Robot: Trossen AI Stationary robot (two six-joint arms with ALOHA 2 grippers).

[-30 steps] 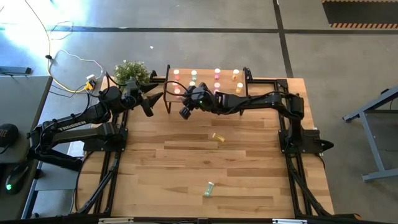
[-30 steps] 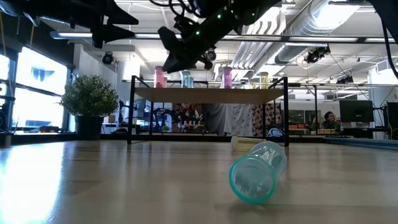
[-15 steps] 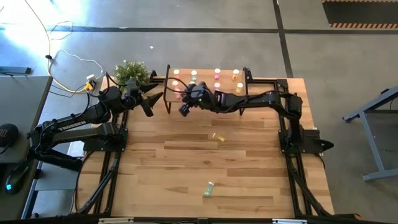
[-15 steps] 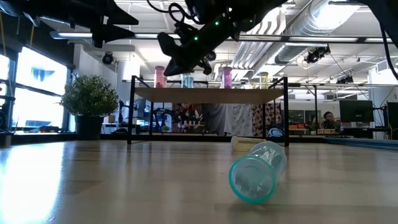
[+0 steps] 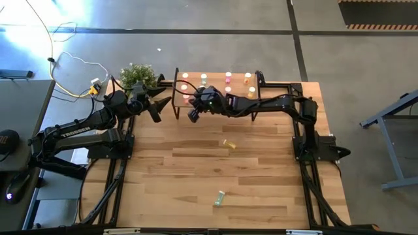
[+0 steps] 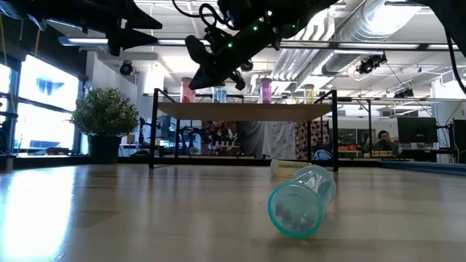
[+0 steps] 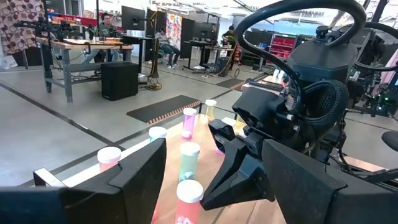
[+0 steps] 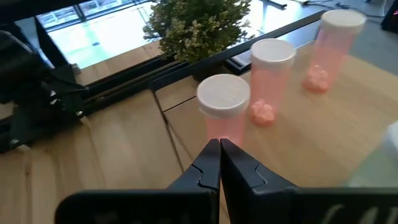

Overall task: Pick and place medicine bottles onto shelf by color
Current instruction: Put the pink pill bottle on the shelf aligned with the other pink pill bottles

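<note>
Small capped medicine bottles (image 5: 228,78) stand in rows on the low wooden shelf (image 5: 215,85) at the plank tabletop's (image 5: 170,183) far edge; two bottles (image 5: 229,144) lie nearer, mid-table.

Room: grey concrete floor (image 5: 215,55) crossed by dark lines around the wood-plank desk (image 5: 196,176). Small potted plant (image 6: 105,120) at the desk's far left corner. Bright window (image 6: 45,102) beside the plant. Exposed ducts (image 6: 357,29) overhead. Beyond the desk: workbenches (image 7: 84,46), monitors (image 7: 134,17), seated people (image 7: 107,22). Yellow cable (image 5: 39,29) on floor.

Shelf (image 5: 215,89) w/ upright bottles (image 5: 228,78); 2 on table (image 5: 170,176).
</note>
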